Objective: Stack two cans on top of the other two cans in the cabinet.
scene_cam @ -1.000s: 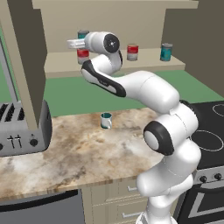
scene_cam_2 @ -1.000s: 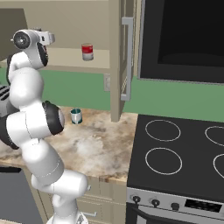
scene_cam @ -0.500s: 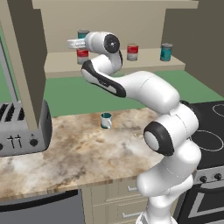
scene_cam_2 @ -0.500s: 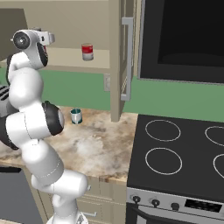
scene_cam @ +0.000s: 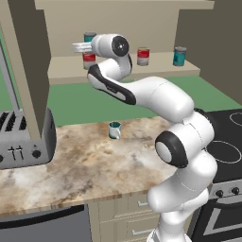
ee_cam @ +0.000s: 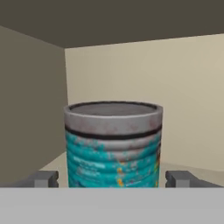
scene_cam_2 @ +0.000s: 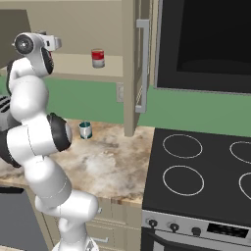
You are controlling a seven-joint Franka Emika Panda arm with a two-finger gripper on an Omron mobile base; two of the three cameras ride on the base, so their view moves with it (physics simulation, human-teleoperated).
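Gripper (ee_cam: 113, 179) at cabinet (scene_cam: 142, 28) shelf, fingers (ee_cam: 43, 178) spread wide either side of teal can (ee_cam: 113, 146), holding nothing. That teal can sits atop red can (scene_cam: 88, 60) at shelf's left end. We judge first stack made, hand at release. Second red can (scene_cam: 142, 56) mid-shelf, second teal can (scene_cam: 178, 56) toward right end. Next move, we reckon: back straight out without nudging stack, then fetch one remaining can for other. Mug (scene_cam: 114, 130) on counter below shelf.

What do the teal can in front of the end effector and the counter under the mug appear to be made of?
The teal can looks like tin: grey metal rim, ribbed wall, and a worn teal label flecked with rust-like spots. The counter looks like polished stone, perhaps granite or marble, given its mottled beige-and-brown veining; as a rendering, that stays a guess.
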